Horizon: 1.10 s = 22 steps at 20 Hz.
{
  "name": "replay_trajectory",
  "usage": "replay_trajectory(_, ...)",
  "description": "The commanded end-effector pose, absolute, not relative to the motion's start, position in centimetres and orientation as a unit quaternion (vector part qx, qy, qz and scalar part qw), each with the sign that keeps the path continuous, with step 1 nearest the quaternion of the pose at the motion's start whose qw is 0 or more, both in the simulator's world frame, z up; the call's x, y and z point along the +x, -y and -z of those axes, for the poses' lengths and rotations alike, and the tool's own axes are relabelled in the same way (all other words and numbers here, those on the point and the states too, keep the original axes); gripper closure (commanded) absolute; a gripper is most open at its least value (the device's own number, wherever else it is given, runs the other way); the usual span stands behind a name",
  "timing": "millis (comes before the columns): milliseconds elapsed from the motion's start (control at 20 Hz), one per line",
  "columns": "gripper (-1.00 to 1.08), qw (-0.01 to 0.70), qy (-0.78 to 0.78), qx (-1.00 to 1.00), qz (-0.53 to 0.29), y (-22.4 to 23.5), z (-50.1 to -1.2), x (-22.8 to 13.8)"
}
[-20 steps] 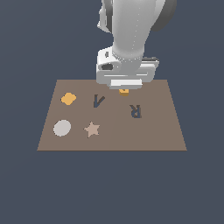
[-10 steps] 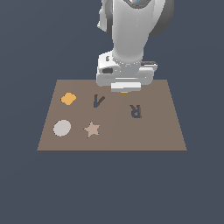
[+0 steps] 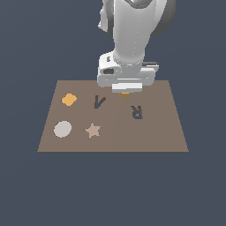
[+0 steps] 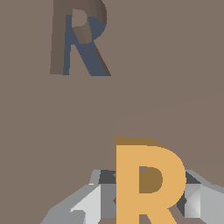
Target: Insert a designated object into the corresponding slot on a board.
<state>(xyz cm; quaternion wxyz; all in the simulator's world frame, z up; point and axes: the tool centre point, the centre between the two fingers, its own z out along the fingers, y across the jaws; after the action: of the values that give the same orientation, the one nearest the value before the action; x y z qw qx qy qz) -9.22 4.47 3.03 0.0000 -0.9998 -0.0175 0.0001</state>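
The orange-yellow R block point(image 4: 148, 183) sits between my gripper's fingers point(image 4: 92, 203) in the wrist view, resting on the brown board point(image 4: 175, 65). In the exterior view only its small orange edge point(image 3: 125, 93) shows under my gripper point(image 3: 126, 90), which is shut on it near the board's far edge. The dark grey-blue R-shaped slot point(image 3: 137, 111) lies just in front of the gripper toward the exterior view's right; it also shows in the wrist view point(image 4: 81, 43), apart from the block.
On the board point(image 3: 167, 137) there are a dark V/A-shaped recess point(image 3: 99, 101), an orange rounded blob piece point(image 3: 69, 99), a grey disc point(image 3: 62, 129) and a tan star point(image 3: 92, 130), all to the exterior view's left of the slot.
My gripper has come down a little over the R block and stays over the board's far edge; the block now shows less beneath the hand.
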Motion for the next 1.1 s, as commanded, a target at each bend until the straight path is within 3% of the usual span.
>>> replay_trajectory(0,1.08,0.000,0.017,-1.000,0.000,-4.5,-3.1,-9.1)
replay_trajectory(1050,1.08,0.000,-0.003,-1.000,0.000,-8.5,-3.9,-1.0)
